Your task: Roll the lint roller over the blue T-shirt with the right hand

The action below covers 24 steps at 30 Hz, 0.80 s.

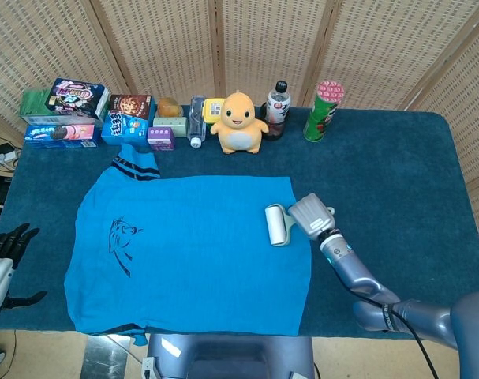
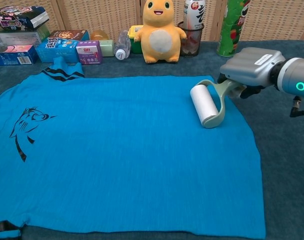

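The blue T-shirt (image 1: 184, 253) (image 2: 121, 150) lies flat on the dark blue table, a black print on its left part. A lint roller (image 1: 277, 225) (image 2: 204, 104), white drum in a pale green frame, rests on the shirt near its right edge. My right hand (image 1: 312, 215) (image 2: 249, 65) grips the roller's handle just right of the drum, over the shirt's edge. My left hand (image 1: 6, 246) hangs off the table's left edge with its dark fingers apart, holding nothing; the chest view does not show it.
Along the far edge stand snack boxes (image 1: 65, 110), a small clear bottle (image 1: 196, 120), a yellow plush toy (image 1: 239, 122) (image 2: 161, 31), a drink bottle (image 1: 277, 109) and a green can (image 1: 323, 110) (image 2: 231, 27). Bare table cloth (image 1: 397, 189) spreads right of the shirt.
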{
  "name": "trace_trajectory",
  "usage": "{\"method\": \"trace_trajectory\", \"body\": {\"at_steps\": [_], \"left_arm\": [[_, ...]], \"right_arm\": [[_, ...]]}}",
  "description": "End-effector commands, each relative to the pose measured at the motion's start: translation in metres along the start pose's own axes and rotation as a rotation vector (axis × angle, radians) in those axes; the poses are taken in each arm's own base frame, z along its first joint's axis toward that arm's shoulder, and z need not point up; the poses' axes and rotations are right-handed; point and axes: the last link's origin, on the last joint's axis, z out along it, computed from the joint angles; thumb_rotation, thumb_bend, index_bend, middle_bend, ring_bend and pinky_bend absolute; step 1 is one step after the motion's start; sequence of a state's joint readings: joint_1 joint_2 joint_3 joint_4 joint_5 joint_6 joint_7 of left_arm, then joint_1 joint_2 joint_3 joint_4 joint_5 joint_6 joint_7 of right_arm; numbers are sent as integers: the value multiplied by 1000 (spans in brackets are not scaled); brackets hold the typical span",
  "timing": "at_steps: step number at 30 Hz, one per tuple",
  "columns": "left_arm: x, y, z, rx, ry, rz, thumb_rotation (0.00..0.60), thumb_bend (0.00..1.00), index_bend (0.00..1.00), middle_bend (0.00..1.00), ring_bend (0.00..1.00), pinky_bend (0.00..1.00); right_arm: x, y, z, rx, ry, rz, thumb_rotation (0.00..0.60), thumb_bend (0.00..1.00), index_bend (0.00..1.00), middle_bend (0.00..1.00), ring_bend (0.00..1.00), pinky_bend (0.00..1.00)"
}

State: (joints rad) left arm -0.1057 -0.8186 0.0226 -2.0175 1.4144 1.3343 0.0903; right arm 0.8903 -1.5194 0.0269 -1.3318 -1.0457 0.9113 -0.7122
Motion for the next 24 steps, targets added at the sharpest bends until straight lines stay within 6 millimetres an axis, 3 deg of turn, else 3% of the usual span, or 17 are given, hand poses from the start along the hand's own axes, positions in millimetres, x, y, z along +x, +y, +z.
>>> {"method": "trace_trajectory", "body": {"at_steps": [1,24], "left_arm": [[0,0,0,1,0,-1,600,110,0,0,0,14],[2,-2,0,-4,-5,-8,600,110,0,0,0,14]], "right_arm": [[8,-17,6,16,6,1,600,1000,544,717,676,964],[65,-119,22,83,-29,-134,600,1000,544,717,676,964]]}}
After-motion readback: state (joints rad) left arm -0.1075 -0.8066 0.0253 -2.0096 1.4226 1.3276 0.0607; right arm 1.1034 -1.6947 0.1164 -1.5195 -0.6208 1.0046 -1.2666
